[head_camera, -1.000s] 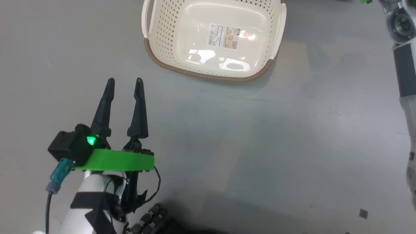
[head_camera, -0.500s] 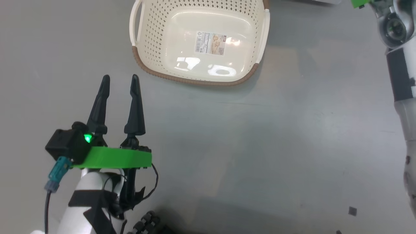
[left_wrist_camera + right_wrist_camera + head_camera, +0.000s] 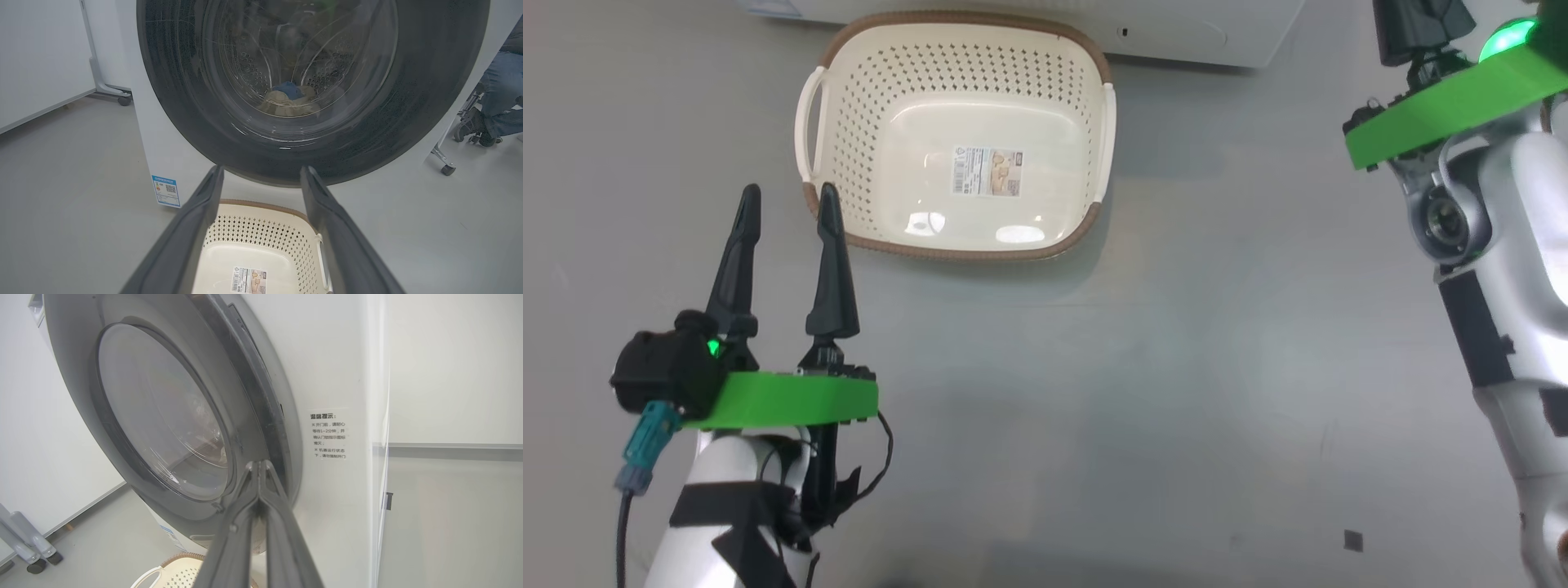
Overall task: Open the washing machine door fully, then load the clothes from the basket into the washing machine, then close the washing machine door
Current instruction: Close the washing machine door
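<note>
The floor (image 3: 1176,392) is grey and smooth. The basket (image 3: 968,250) sits on it, just in front of the washing machine (image 3: 1192,33), which stands on the floor too. A tiny dark square (image 3: 1352,540) lies well apart from the basket. A white frame on wheels (image 3: 120,96) stands near the machine

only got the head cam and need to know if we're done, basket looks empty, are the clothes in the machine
Observer: Yes, the clothes lie in the drum, behind the washing machine door glass, per the left wrist view.
Operator: so is the door shut
Observer: In the right wrist view it looks flush with the washing machine front, shut or very nearly.
Operator: right gripper holding anything
Observer: No, the right gripper is shut on nothing, tips by the door's rim.
</note>
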### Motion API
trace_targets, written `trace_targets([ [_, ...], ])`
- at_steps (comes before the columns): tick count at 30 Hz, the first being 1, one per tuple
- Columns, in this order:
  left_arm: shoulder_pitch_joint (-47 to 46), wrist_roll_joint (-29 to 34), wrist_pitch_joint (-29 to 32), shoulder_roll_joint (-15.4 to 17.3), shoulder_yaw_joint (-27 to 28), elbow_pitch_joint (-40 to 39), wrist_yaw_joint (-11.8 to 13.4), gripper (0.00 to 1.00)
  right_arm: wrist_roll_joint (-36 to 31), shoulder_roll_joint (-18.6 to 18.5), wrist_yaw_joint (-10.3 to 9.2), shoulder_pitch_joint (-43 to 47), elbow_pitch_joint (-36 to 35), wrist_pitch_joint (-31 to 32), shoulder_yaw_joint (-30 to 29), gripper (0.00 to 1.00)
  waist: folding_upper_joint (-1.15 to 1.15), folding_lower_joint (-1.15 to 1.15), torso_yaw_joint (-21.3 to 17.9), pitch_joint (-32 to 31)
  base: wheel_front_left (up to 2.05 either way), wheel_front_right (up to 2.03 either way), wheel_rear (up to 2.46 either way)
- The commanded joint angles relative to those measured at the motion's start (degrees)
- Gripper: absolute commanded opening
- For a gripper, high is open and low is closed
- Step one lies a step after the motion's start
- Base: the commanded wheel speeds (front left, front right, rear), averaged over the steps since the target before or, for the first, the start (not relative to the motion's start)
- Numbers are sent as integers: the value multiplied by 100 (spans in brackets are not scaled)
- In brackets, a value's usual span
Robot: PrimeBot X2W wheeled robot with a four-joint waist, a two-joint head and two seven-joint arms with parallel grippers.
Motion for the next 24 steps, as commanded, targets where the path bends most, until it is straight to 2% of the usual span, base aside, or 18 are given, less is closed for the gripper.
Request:
trace_targets([
  [1,137,53,-38,183,223,-197,2,100,39,44,-20,178,-256,-37,37,0,0,0,-176,-201,0,0,0],
  [15,789,222,-38,372,620,-259,2,100,162,47,-20,1977,-1117,-37,-179,0,0,0,-838,-1264,0,0,0],
  [24,1296,253,-38,399,831,-315,2,100,37,90,-20,2721,-1442,-37,-152,0,0,0,-1148,-1854,0,0,0],
])
